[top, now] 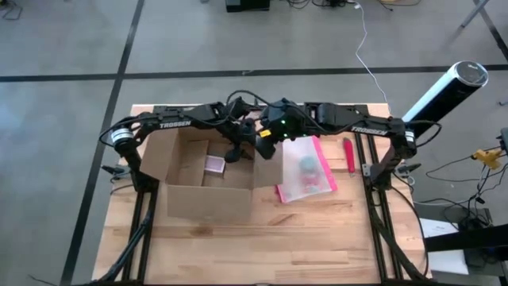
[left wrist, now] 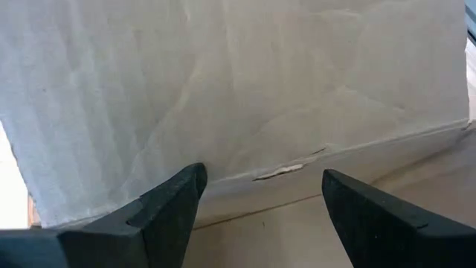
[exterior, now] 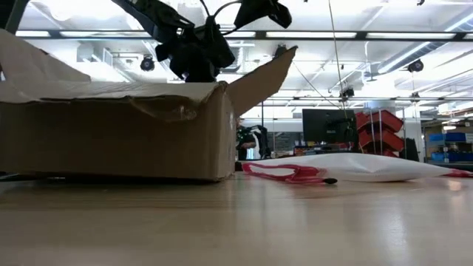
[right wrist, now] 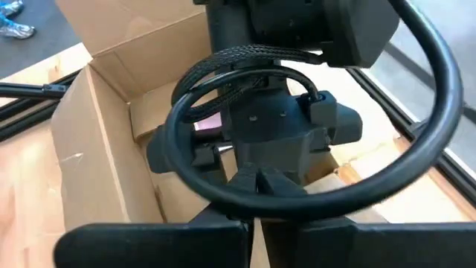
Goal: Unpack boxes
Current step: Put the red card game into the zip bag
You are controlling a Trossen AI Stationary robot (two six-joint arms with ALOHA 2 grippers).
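Observation:
The brown cardboard box point(top: 208, 192) point(exterior: 111, 133) stands open on the table's left half, its right flap point(exterior: 266, 74) slanting up. A small pink item point(top: 215, 165) lies on its floor. My left gripper point(top: 234, 152) point(left wrist: 264, 182) reaches down into the box from the far side. It is open and faces an inner cardboard wall point(left wrist: 245, 89), with nothing between its fingers. My right gripper point(top: 266, 141) point(right wrist: 253, 223) hovers shut over the box's right flap, just right of the left arm's wrist point(right wrist: 260, 126). Nothing shows between its fingers.
A pink-edged translucent zip pouch point(top: 305, 171) point(exterior: 355, 166) lies flat on the table right of the box. A red tool point(top: 348, 155) lies farther right, near the right arm's base. The near half of the wooden table point(top: 262, 238) is bare.

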